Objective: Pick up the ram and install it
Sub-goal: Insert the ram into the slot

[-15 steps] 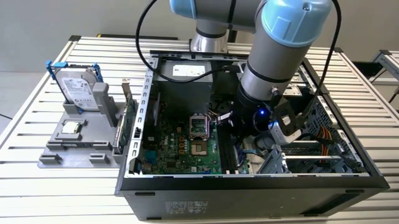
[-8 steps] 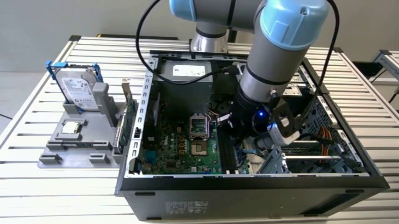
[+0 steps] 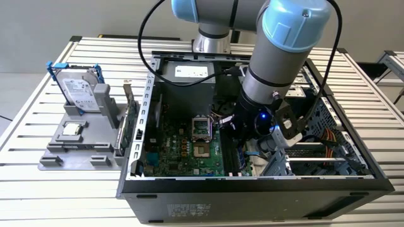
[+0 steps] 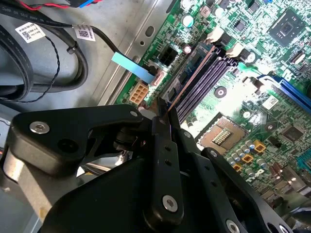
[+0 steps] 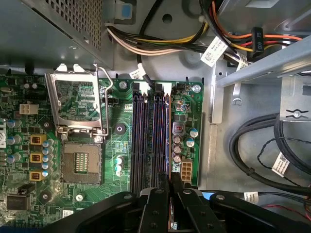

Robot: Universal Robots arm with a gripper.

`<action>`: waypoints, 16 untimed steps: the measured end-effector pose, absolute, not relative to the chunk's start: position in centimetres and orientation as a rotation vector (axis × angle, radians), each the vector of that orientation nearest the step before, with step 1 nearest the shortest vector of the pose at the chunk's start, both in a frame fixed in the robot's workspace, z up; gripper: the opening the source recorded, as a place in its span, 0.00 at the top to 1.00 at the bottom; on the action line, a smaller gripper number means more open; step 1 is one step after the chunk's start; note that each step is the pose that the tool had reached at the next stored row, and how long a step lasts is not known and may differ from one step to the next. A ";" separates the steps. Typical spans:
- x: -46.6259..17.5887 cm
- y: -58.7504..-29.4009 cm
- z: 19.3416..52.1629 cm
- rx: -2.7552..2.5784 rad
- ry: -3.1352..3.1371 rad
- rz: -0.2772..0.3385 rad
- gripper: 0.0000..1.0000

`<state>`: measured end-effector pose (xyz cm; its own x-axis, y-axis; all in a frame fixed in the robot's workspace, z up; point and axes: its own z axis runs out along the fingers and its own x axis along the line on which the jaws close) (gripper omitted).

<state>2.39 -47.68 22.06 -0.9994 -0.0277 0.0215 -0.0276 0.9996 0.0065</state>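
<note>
The ram (image 5: pixel 168 136) shows edge-on as a thin strip between my gripper's (image 5: pixel 171 182) black fingers, which are shut on it. It runs along the outermost memory slot (image 5: pixel 160 136), the one nearest the board's edge and the white connector. In the second wrist view the ram (image 4: pixel 192 77) stretches from the gripper (image 4: pixel 163 114) along the purple slots (image 4: pixel 209 80). I cannot tell whether it is seated or just above the slot. In the exterior view the gripper (image 3: pixel 252 135) is low inside the open computer case (image 3: pixel 252 182), over the motherboard (image 3: pixel 183 151).
The empty processor socket (image 5: pixel 80 162) with its raised metal frame lies beside the slots. Cable bundles (image 5: pixel 262 141) and a drive cage (image 3: pixel 315 156) crowd the case on the exterior view's right. Outside, a grey fixture (image 3: pixel 54 158) holds a hard drive (image 3: pixel 82 92) and a green card (image 3: pixel 129 123).
</note>
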 end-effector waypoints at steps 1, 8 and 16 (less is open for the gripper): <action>2.4 -47.7 22.0 0.043 -3.120 -0.010 1.00; 2.4 -47.6 21.8 0.043 -3.120 -0.009 1.00; 2.4 -47.6 21.7 0.043 -3.120 -0.009 1.00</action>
